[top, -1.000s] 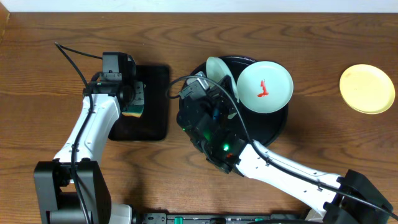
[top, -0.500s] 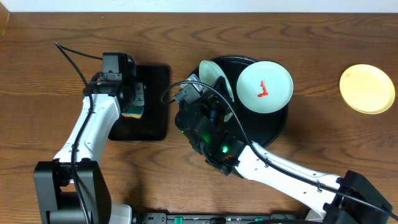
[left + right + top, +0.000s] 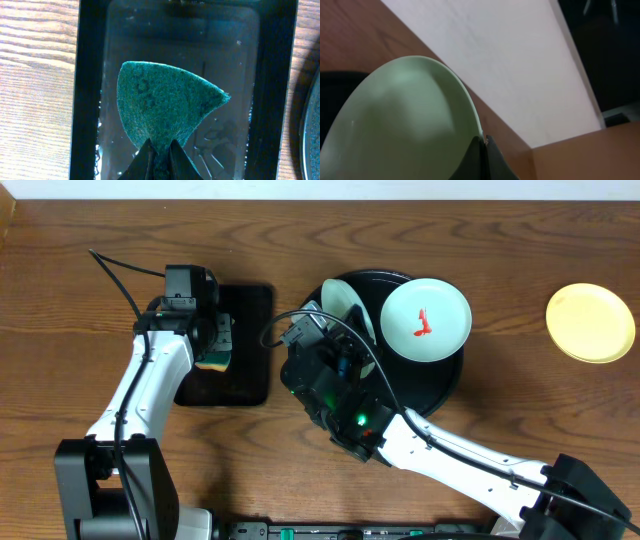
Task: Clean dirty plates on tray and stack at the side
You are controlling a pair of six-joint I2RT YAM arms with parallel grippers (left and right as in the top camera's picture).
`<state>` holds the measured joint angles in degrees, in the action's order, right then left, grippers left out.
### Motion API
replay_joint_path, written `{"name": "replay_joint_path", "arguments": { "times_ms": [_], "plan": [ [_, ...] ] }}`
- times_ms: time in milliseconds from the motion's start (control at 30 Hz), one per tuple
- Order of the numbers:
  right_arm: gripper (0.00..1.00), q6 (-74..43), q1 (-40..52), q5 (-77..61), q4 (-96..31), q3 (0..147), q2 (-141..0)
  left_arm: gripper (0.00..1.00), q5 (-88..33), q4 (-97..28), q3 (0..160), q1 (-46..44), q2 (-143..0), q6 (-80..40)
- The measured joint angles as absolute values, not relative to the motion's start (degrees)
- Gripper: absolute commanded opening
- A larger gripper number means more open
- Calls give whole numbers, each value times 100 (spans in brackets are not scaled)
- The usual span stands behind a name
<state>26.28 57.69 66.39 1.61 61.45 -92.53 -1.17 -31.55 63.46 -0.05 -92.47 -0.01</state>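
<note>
Plate (image 3: pixel 405 120) of smooth mint green is pinched by right gripper (image 3: pixel 483 146); left gripper (image 3: pixel 160 151) clamps a coarse green pad (image 3: pixel 165 105).

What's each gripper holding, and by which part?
The left gripper pinches the green sponge by its middle; the right gripper pinches a mint plate by its rim.

Wood-grain table (image 3: pixel 500 240); glossy black tray (image 3: pixel 440 377); rough fibrous sponge (image 3: pixel 165 110); smooth plate (image 3: pixel 395 125).

Black tray (image 3: pixel 449 376), red-smeared mint plate (image 3: pixel 427 320), green plate (image 3: pixel 400 120), yellow plate (image 3: pixel 590 323), teal sponge (image 3: pixel 165 107)
</note>
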Motion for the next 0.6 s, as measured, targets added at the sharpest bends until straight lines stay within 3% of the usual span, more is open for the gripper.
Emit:
{"name": "replay_joint_path", "arguments": {
  "times_ms": [300,600],
  "plan": [
    [1,239,5218,5299,-1747,6173,-9255,7,-117,-3232,6346,-5,-9247,-1],
    [1,-1702,4121,2851,-1900,6193,-9238,7,-117,-3236,6346,-5,-9247,-3]
  ]
}}
